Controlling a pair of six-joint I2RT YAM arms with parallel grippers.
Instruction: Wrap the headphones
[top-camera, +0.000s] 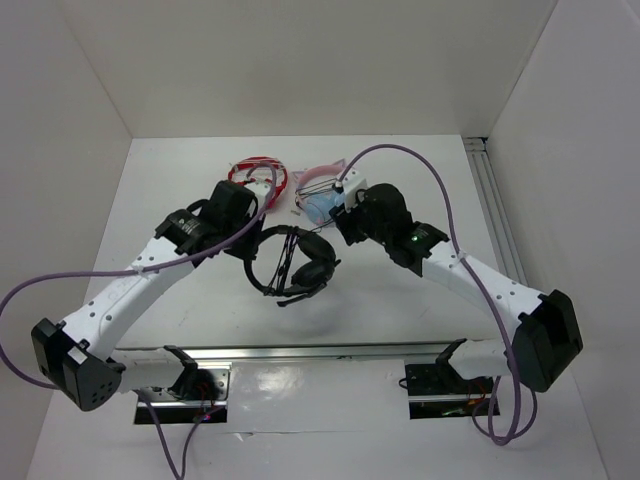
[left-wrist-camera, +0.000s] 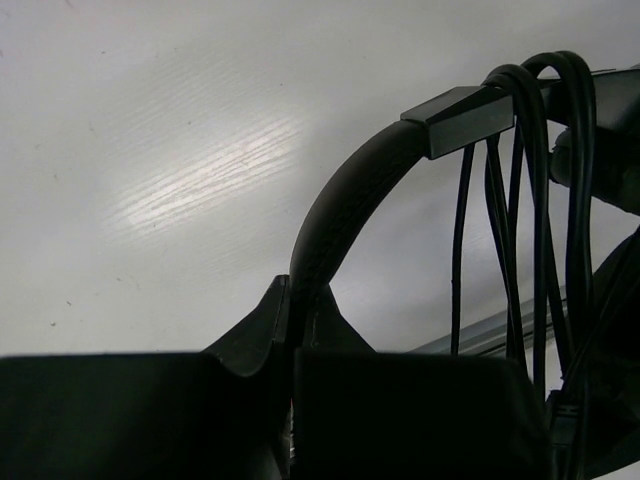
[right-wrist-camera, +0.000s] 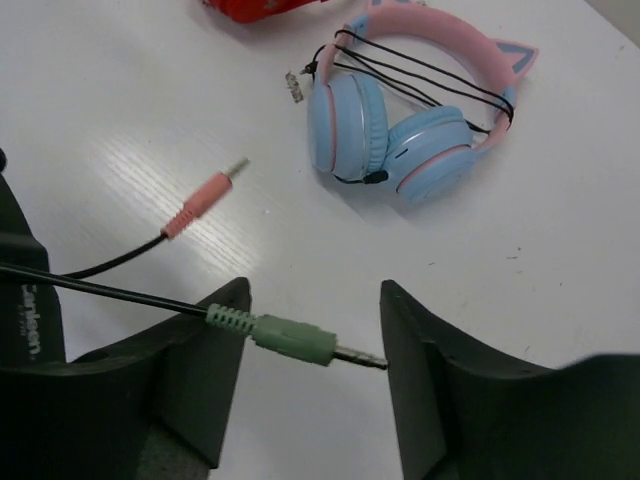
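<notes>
From above, the black headphones (top-camera: 296, 262) hang over the middle of the white desk (top-camera: 170, 190), between the two arms. The left tool (top-camera: 247, 246) meets them at their left side, and the right tool (top-camera: 342, 228) is just to their upper right. Behind them a red-and-white headphones (top-camera: 262, 178) and a light-blue headphones with pink cat ears (top-camera: 322, 196) lie side by side toward the far wall.

In the left wrist view, the left tool (left-wrist-camera: 293, 318) is closed tight on the headband (left-wrist-camera: 335, 215), which arches up and to the right out of its jaws. Several loops of the thin black cable (left-wrist-camera: 528, 210) hang over the headband's far end. The desk (left-wrist-camera: 150, 150) fills the background.

In the right wrist view, the right tool (right-wrist-camera: 312, 340) stands open. A green plug (right-wrist-camera: 290, 339) at the end of the cable (right-wrist-camera: 110, 291) lies between its jaws, reaching from the left one to the right. A pink plug (right-wrist-camera: 200, 197) hangs in the air just beyond. The light-blue headphones with pink cat ears (right-wrist-camera: 400, 135) lie farther back, a thin cord wound around their band.
</notes>
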